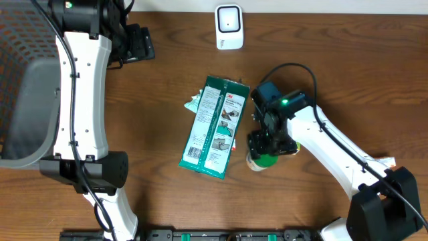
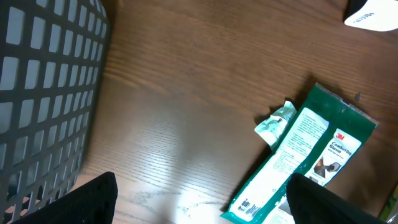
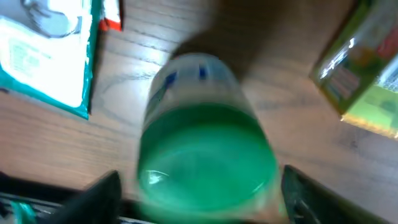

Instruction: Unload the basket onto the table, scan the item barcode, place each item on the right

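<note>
Over the right half of the table (image 1: 167,60), the right arm reaches from its base at the near right corner in toward the middle, wrist bent so that the right gripper (image 1: 267,148) points down at a green-capped bottle (image 1: 262,161); its fingers (image 3: 99,194) stand wide, one on each side of the cap, and seem just clear of it, though the wrist view is blurred; the bottle sits between the fingertips, near the table's middle and slightly toward the near edge, just right of a green packet (image 1: 214,127); whether it stands or lies I cannot tell. Along the left side, the left arm rises from the near edge and stretches toward the far left corner, beside a grey mesh basket (image 1: 27,100); the left gripper (image 1: 137,43) hangs above bare wood, its fingers spread wide with nothing between them; the bottle is well apart from it. At the middle of the far edge stands a white scanner (image 1: 229,27); a crumpled scrap (image 1: 192,102) touches the packet's left side.
</note>
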Tool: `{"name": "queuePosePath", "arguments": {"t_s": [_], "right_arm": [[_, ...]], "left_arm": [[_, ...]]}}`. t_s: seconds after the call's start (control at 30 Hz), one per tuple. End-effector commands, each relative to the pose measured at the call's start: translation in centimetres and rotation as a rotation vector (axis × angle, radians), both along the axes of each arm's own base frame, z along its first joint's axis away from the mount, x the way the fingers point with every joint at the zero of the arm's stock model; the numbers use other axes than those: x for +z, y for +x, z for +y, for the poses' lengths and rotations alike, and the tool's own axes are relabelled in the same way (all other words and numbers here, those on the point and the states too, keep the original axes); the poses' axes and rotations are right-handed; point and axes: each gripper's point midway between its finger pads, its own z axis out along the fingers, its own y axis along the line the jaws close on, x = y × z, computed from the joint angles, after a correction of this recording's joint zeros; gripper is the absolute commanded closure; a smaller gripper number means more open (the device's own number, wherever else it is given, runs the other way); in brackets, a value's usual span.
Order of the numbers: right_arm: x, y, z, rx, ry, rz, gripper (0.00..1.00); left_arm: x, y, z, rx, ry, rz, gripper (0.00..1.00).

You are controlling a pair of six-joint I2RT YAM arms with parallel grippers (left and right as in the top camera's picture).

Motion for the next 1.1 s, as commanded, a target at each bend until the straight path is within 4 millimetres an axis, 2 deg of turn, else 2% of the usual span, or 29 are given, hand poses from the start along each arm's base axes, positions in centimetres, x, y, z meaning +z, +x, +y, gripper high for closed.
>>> {"name": "queuePosePath", "arguments": {"t_s": [0.0,0.2,0.27,0.47,0.53,0.63,0.73,0.8,0.87,0.97,1.07], "right_arm": [[0.6,0.8,0.3,0.019,0.017,-0.03,0.01],[1.3,1.4,-0.1,0.008,0.024,-0.042,0.01],[2.2,1.8,-0.2,-0.002,0.03,-0.055,0.01],[7.0,3.8,0.6,-0.05,0.094,-0.169,0.01],[7.9,3.9,1.2,-0.082,0.138,-0.185,0.01],[8.0,3.9,1.1,-0.087,0.136,-0.192,0.01],[7.6,3.2,0.8,-0.174,0.114,-0.158,0.09],[7.5,2.7,0.7,-0.213,0.083,-0.15,0.2],[7.7,2.4,0.9,-0.24,0.061,-0.159,0.23],[7.8,1.8,1.3,-0.258,0.025,-0.181,0.34],[7.6,0.6,2.1,-0.26,-0.006,-0.178,0.37]], "left_arm": [[0.6,-0.4,0.1,0.009,-0.001,-0.013,0.13],[0.6,-0.4,0.1,0.01,-0.001,-0.013,0.13],[0.6,-0.4,0.1,0.01,-0.001,-0.013,0.13],[0.6,-0.4,0.1,0.01,-0.001,-0.013,0.13],[0.6,-0.4,0.1,0.01,-0.001,-0.013,0.13],[0.6,-0.4,0.1,0.01,-0.001,-0.013,0.13],[0.6,-0.4,0.1,0.01,-0.001,-0.013,0.13],[0.6,-0.4,0.1,0.01,-0.001,-0.013,0.13],[0.6,-0.4,0.1,0.01,-0.001,-0.013,0.13],[0.6,-0.4,0.1,0.01,-0.001,-0.013,0.13],[0.6,-0.4,0.1,0.01,-0.001,-0.013,0.13]]}}
